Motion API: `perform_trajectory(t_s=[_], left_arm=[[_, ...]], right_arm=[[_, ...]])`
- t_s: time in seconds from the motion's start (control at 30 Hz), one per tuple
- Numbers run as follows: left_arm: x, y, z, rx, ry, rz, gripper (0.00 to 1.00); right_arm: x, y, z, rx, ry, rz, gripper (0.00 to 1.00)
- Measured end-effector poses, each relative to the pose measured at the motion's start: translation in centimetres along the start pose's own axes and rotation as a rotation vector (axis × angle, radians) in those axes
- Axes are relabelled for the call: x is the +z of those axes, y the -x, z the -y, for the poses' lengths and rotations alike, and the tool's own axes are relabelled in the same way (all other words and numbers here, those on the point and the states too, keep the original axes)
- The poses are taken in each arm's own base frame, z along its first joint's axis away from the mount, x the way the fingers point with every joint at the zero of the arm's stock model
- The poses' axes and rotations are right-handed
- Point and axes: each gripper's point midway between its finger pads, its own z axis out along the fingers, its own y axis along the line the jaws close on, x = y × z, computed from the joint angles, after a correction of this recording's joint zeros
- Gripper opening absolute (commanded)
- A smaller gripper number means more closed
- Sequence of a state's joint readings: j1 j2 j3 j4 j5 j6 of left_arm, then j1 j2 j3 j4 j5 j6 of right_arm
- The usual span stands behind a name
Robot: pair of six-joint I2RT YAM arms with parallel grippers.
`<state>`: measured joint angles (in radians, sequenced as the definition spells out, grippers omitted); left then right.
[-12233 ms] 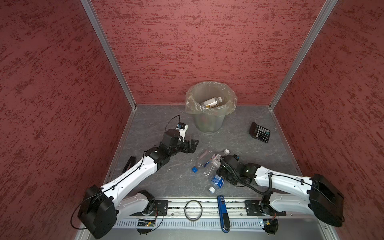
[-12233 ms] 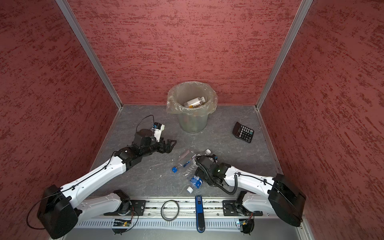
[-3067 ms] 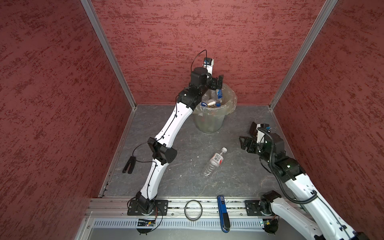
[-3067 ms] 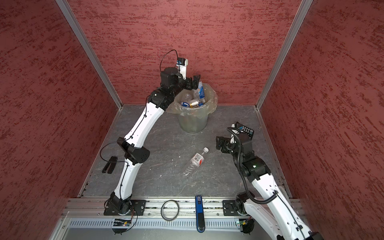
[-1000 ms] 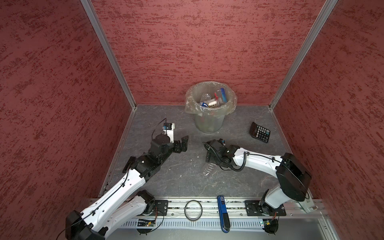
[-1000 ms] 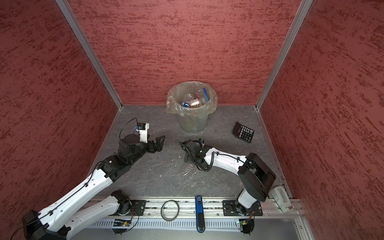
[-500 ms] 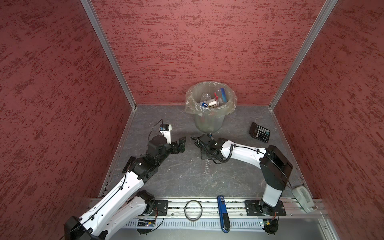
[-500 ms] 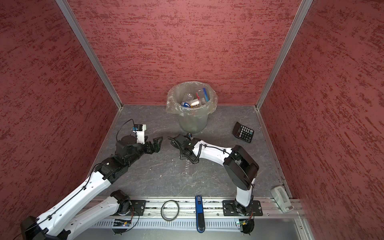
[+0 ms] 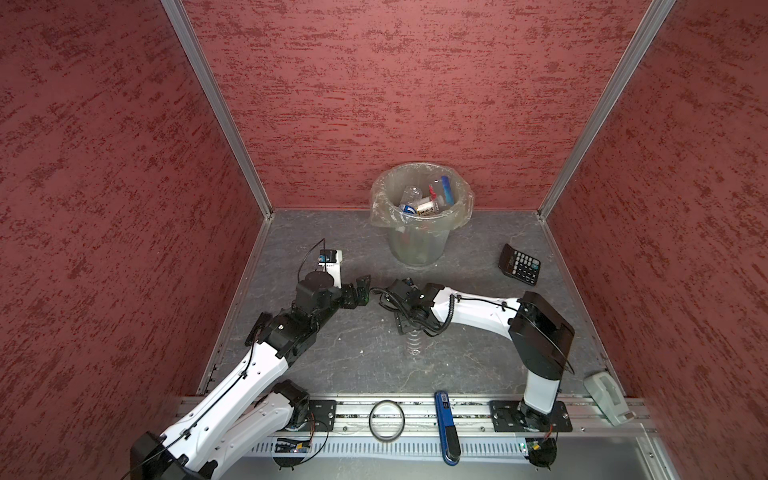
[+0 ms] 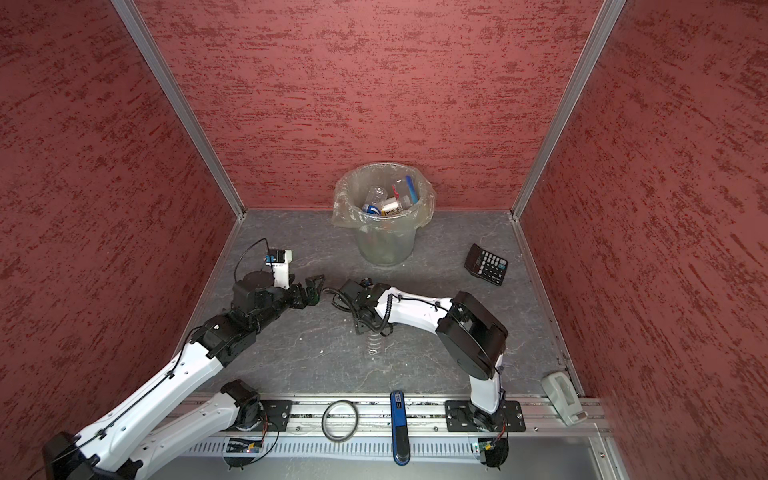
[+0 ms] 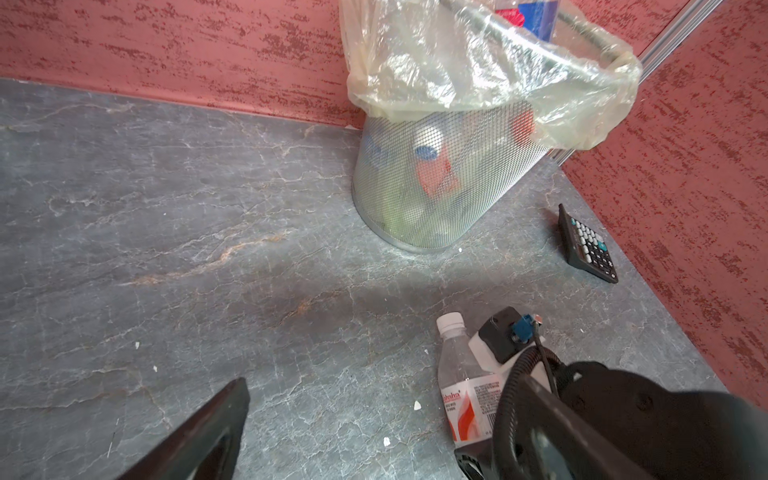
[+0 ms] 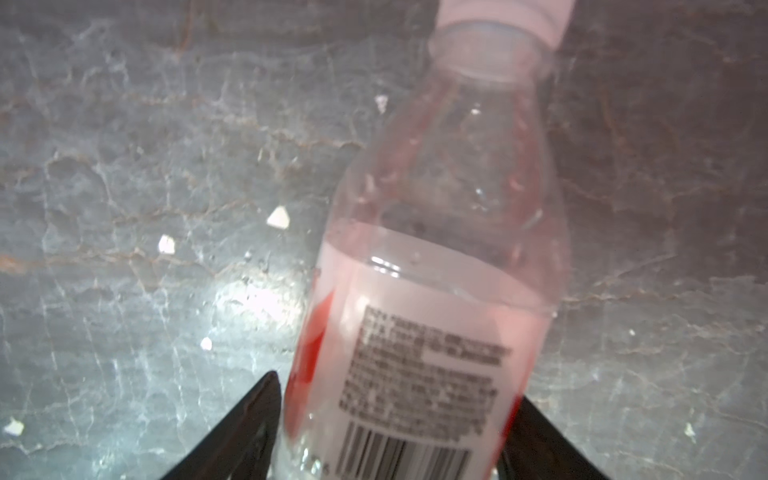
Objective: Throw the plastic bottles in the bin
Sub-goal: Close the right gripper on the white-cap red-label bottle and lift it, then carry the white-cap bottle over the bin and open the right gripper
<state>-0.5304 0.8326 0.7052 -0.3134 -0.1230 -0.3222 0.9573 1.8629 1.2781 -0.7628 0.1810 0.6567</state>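
Bottle (image 12: 419, 291) on the floor, only one, lies between the two fingers of the right gripper (image 12: 397, 395). One black finger stands at each side of its white-and-red label, touching it or nearly so; if they really squeeze it, I cannot tell. The white cap (image 11: 451, 322) is the end nearer to the bin (image 9: 417, 249), and the bottle rests in front of the bin, apart from it. The left gripper (image 9: 362, 291) has its two fingers spread wide apart; it hangs just beside the right gripper, also in front of the bin. In the bin, one round basket of wire mesh with one clear bag (image 11: 478, 62) over its rim, I count at least four more bottles (image 9: 428, 205); the pile hides the exact number. One black calculator (image 9: 519, 264) lies at the right of the bin.
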Motion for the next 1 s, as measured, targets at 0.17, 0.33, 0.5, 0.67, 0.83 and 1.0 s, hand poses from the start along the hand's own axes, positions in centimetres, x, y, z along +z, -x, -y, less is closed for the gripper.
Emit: perform_trajectory(t_s=[0.17,0.33,0.5,0.67,0.83,1.0], left_arm=[[0.0,-0.1,0.1,-0.004,-0.008,-0.005,1.0],[0.0,-0.2,0.1,-0.004,-0.008,-0.01,1.0],[0.5,-0.9,0.1,-0.004,-0.009,-0.043,1.0],[1.2,-2.0,0.3,-0.016,-0.024,-0.091,0.99],[2.0,-3.5,0.8,-0.015,-0.034,-0.154,0.99],[2.6,-5.0,2.1,0.004,-0.064,-0.212,0.99]], right_arm=[[0.0,0.0,0.3,-0.009,-0.018,0.005,0.59],[-0.8,0.3,1.1,-0.013,-0.033,0.046,0.58],[-5.9,2.3,2.1,0.006,0.022,0.215,0.58],[-13.9,5.1,3.7,0.053,0.104,0.479,0.57],[-20.9,5.9,6.5,0.101,0.162,0.707,0.56],[-27.2,5.7,8.6,0.119,0.249,0.894,0.56]])
